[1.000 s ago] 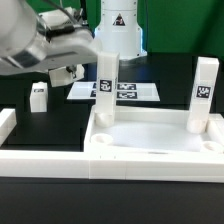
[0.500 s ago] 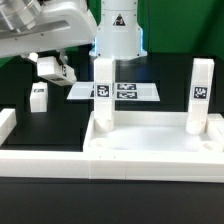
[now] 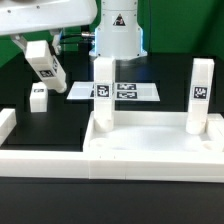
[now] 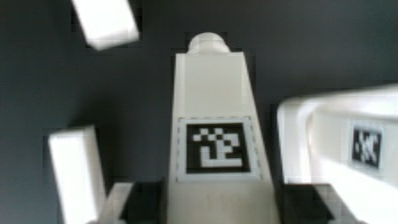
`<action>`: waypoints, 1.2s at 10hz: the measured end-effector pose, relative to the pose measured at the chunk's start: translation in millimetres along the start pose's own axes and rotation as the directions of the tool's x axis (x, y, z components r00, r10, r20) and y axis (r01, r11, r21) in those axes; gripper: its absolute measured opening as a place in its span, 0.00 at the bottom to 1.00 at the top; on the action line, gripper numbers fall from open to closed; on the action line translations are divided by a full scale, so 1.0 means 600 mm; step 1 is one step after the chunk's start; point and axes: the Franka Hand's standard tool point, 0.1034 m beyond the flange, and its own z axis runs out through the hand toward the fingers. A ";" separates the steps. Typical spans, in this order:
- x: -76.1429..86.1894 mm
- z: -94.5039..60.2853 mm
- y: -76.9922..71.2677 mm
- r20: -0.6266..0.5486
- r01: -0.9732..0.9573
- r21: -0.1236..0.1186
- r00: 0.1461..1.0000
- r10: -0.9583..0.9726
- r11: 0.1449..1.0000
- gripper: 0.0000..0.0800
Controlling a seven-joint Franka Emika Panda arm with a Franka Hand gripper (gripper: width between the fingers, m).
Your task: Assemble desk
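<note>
The white desk tabletop [image 3: 150, 140] lies at the front with its rim up. Two tagged legs stand upright in its sockets, one [image 3: 104, 92] toward the exterior view's left and one [image 3: 202, 92] toward its right. My gripper [image 3: 42, 55] is high at the exterior view's upper left, shut on a third tagged leg [image 3: 46, 68] that hangs tilted above the table. In the wrist view this leg [image 4: 217, 120] runs away from the gripper [image 4: 217, 205], clamped between the dark fingers [image 4: 139, 200]. A fourth leg [image 3: 38, 97] lies on the black table below the gripper.
The marker board [image 3: 130, 92] lies flat behind the tabletop. A long white border rail [image 3: 40, 160] runs along the front and turns up at the exterior view's left. The robot base [image 3: 117, 30] stands at the back. Blurred white parts [image 4: 347, 130] show beside the held leg.
My gripper has swung up and toward the exterior view's left, carrying the held leg with it. The tabletop and its two legs have shifted slightly; the lying leg has not moved.
</note>
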 end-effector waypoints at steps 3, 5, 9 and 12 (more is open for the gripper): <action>0.004 0.004 0.018 -0.182 -0.014 -0.044 0.983 0.006 0.999 0.36; 0.005 0.006 0.021 -0.230 -0.022 -0.065 0.973 0.007 0.998 0.36; 0.087 -0.036 -0.045 -0.261 0.067 -0.115 0.961 -0.095 0.991 0.36; 0.086 -0.032 -0.046 -0.260 0.071 -0.109 0.961 -0.097 0.992 0.36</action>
